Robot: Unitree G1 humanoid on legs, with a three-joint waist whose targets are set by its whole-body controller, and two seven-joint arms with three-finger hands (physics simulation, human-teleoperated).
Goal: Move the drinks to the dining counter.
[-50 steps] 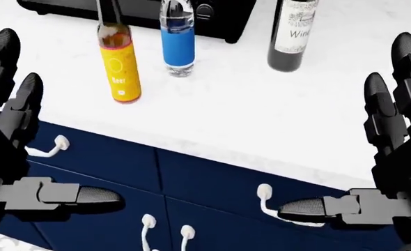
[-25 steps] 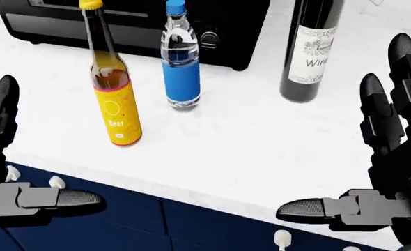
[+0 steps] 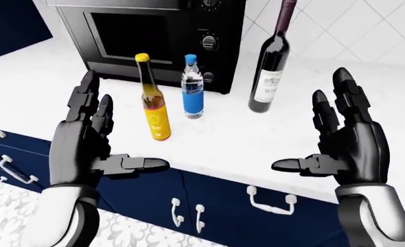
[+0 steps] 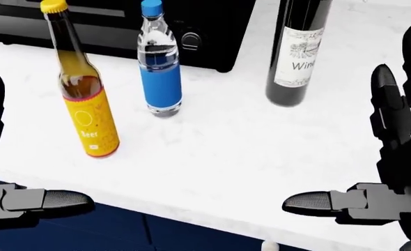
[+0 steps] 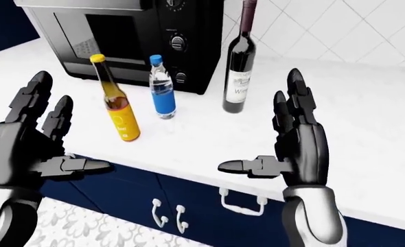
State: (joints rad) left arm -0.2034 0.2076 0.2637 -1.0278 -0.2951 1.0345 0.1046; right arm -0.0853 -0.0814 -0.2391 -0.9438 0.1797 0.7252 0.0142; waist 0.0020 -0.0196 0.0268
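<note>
Left black three-finger hand raised, fingers spread, palm inward, empty. On white marble counter: yellow-label amber beer bottle, blue-label clear water bottle, dark wine bottle, upright. Right black hand mirrors it, empty.

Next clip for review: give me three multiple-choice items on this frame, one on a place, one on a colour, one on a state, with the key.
1. In the left-eye view, what stands between the yellow-labelled brown beer bottle and the dark wine bottle with a white label?
A. a mug
B. the clear water bottle with a blue label and cap
C. nothing

2. What colour is the beer bottle's cap?
A. yellow
B. red
C. green

3. How are the robot's left hand and right hand?
A. both closed on bottles
B. left closed on the beer bottle
C. both open, holding nothing

Key: 1 B, it stands between them, before the black microwave. 2 A, the cap is yellow. 3 C, fingers are spread, apart from the bottles.
</note>
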